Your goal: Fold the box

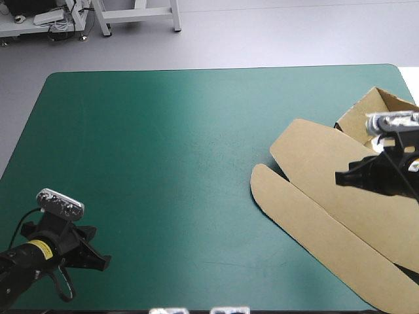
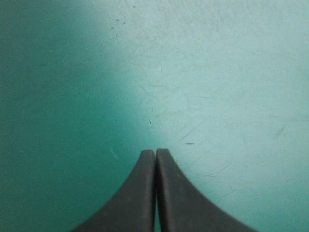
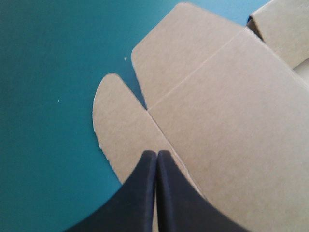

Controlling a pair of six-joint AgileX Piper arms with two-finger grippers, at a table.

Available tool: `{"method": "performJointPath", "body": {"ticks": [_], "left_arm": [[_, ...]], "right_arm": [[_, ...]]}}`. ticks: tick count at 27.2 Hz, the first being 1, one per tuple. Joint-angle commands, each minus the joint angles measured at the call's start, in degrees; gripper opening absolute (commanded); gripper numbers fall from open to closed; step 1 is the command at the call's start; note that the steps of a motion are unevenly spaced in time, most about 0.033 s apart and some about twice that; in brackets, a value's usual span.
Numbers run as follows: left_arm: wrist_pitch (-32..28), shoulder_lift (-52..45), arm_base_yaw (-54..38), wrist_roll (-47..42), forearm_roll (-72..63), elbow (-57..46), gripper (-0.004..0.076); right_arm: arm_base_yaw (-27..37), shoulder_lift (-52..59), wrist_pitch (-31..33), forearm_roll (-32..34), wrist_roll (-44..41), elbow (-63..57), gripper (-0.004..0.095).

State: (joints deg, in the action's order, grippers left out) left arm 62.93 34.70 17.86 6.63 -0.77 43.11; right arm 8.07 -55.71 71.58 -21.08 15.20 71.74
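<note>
Box (image 1: 327,190) lies at the right of the high view, walls up, lid and flaps spread open. Right gripper (image 3: 157,153) hovers over it, clenched and empty. Left gripper (image 2: 155,152), lower left, is clenched over bare cover (image 1: 163,163). Lid folding looks undone.

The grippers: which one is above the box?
The right gripper, shut, over the box; the left gripper has only the teal-green cover beneath.
</note>
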Motion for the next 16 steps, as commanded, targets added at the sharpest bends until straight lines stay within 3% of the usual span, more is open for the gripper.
{"method": "performJointPath", "body": {"ticks": [1, 4, 10, 16], "left_arm": [[-6.52, -4.05, 0.25, -0.84, -0.26, -4.21, -0.0009], [-6.75, -7.33, 0.25, -0.84, -0.5, -8.2, -0.0009], [-6.9, -13.02, 0.25, -1.42, -0.5, -12.48, -0.0009], [-7.79, -17.39, 0.25, -1.42, -0.75, -13.81, -0.0009]], "right_arm": [[-2.21, 7.26, -1.71, 3.67, -2.2, -4.82, -0.0017], [-2.21, 13.76, -2.41, 7.37, -4.0, -10.97, -0.0017], [-2.21, 25.42, -8.85, 9.82, -4.88, -24.98, -0.0017], [-2.21, 33.8, -10.91, 10.4, -3.09, -37.49, -0.0017]]}}
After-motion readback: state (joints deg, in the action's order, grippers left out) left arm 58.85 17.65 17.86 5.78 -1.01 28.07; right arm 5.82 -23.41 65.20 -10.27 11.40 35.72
